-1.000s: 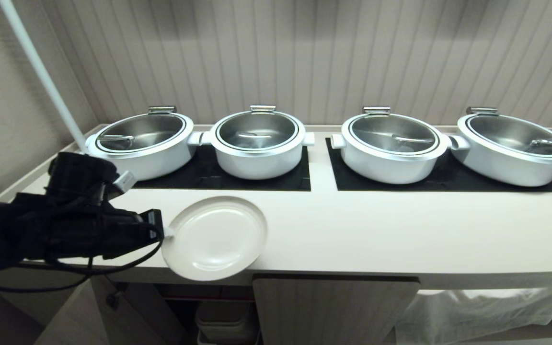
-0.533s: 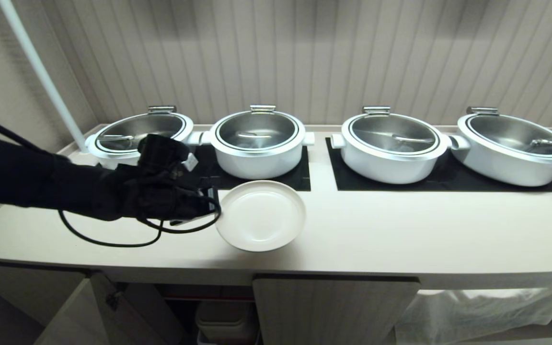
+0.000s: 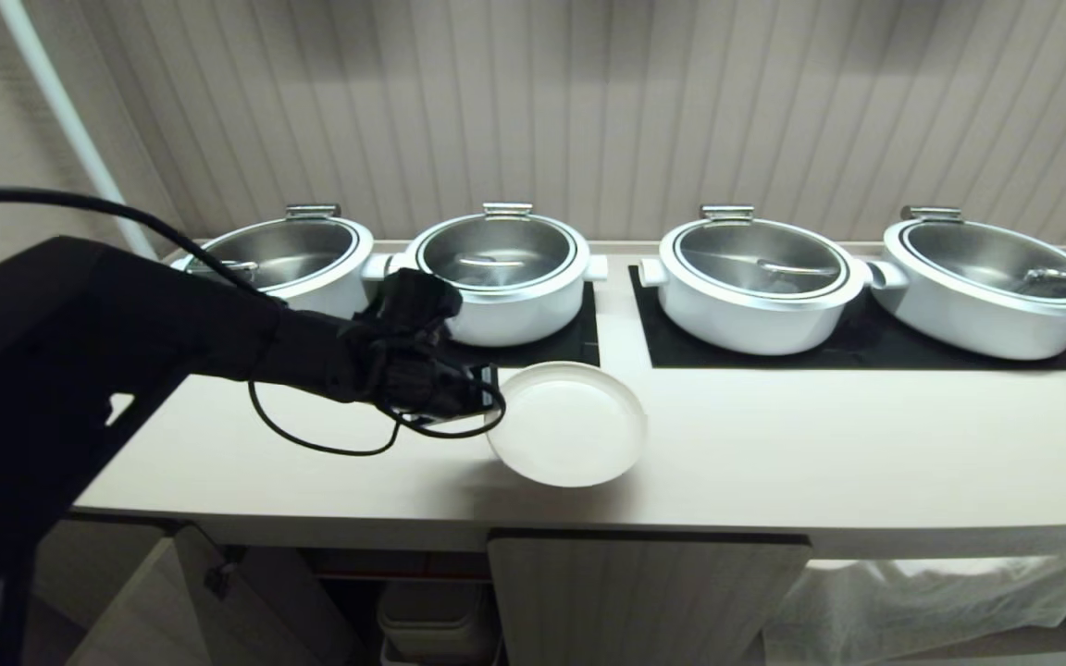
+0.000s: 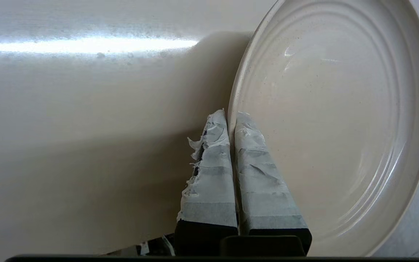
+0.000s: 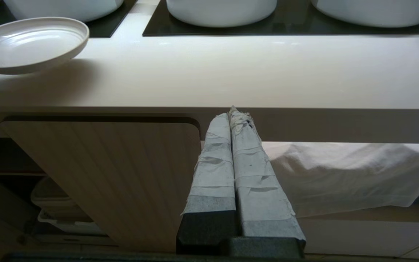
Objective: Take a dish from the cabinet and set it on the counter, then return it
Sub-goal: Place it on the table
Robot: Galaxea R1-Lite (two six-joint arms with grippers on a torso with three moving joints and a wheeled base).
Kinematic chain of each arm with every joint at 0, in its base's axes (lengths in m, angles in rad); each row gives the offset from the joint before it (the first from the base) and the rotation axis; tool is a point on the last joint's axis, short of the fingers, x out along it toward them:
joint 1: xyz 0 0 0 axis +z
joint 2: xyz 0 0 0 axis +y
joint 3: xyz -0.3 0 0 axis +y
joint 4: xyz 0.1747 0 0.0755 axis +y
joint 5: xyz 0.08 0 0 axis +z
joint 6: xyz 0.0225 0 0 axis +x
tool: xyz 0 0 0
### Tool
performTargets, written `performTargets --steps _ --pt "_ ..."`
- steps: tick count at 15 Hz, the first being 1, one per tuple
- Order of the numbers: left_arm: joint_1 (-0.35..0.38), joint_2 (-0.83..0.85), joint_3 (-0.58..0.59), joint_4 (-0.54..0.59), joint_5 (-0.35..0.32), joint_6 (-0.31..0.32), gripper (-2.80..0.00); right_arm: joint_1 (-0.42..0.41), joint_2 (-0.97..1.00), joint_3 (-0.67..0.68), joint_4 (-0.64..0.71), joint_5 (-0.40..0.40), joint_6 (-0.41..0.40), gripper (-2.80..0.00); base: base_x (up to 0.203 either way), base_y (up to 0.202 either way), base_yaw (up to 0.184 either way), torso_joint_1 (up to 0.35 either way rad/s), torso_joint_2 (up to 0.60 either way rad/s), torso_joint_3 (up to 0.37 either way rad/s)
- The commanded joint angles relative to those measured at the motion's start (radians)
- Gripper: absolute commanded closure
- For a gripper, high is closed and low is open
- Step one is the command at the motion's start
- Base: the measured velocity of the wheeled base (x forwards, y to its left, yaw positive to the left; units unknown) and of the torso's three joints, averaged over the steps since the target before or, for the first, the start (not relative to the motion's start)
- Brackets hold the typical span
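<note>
left gripper (image 3: 493,400) jaws clamped on dish (image 3: 568,425) rim | dish moved from table (image 3: 820,453) front edge to frame centre, hovering tilted | set-down next | right gripper (image 5: 235,116) jaws closed, parked by cabinet (image 5: 122,174)

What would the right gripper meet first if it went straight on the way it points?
Probably the counter's thick front edge: the shut right gripper points at it, beside the cabinet door. Depth is unclear.
</note>
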Motion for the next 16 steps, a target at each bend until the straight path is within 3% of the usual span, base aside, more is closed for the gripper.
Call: performTargets --steps 1,8,13,16 --pt "-0.019 0.06 -0.058 0.028 0.001 -0.001 0.0 0.0 0.0 -0.001 0.0 -0.001 0.0 0.0 0.0 0.0 0.0 0.0 0.0 0.0" --pt "-0.081 0.13 -0.101 0.051 0.04 0.002 0.0 0.0 0.0 0.0 0.0 0.0 0.0 0.0 0.0 0.0 0.0 0.0 0.0 0.0" --pt "-0.088 0.148 -0.114 0.048 0.043 0.002 0.0 0.0 0.0 -0.002 0.0 0.0 0.0 0.0 0.0 0.0 0.0 0.0 0.0 0.0" --pt "-0.089 0.181 -0.154 0.045 0.08 0.0 0.0 0.0 0.0 0.0 -0.001 -0.001 0.0 0.0 0.0 0.0 0.0 0.0 0.0 0.0"
